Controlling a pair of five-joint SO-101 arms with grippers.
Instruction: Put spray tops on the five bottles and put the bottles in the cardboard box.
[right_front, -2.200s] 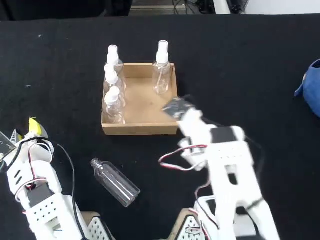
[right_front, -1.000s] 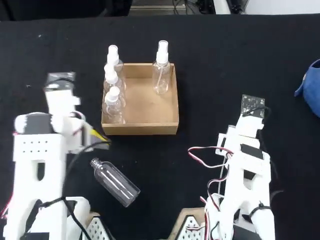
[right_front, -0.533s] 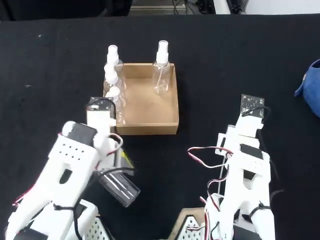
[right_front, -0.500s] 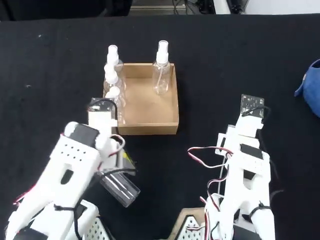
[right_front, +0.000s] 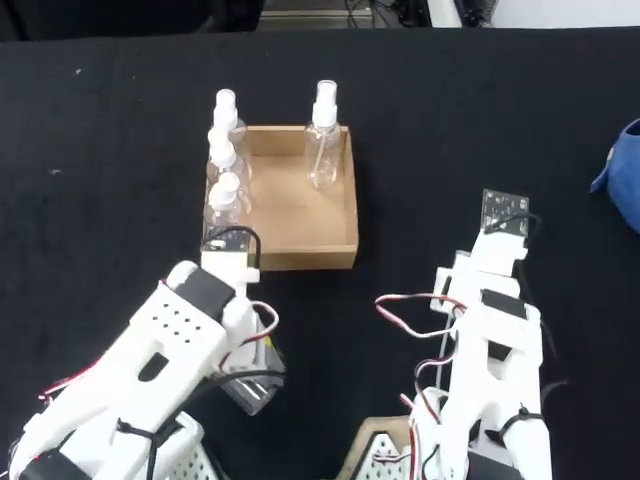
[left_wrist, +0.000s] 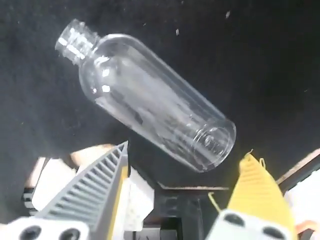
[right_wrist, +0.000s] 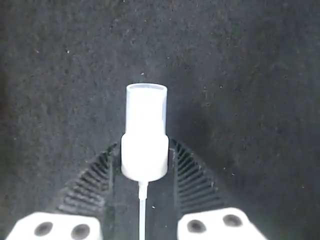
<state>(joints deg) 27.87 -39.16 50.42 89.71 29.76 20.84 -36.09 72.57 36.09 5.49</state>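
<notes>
Spread wide, the jaws of the left gripper stand to either side of the base end of the uncapped bottle, one grey ribbed finger and one yellow; whether they touch it I cannot tell. That bottle lies on its side on the black table, close to the near edge and left of the middle, its threaded neck bare. From above, the left arm covers most of it.

Farther from the near edge, around the table's middle, sits the cardboard box. Three capped bottles stand in a row along its left wall, and a fourth capped bottle stands in its far right corner.

On the right side the right arm rests near the near edge. The right gripper has its jaws pressed against a white spray top, pinching its collar, the thin tube pointing back toward the wrist.

At the table's right edge lies a blue object.
</notes>
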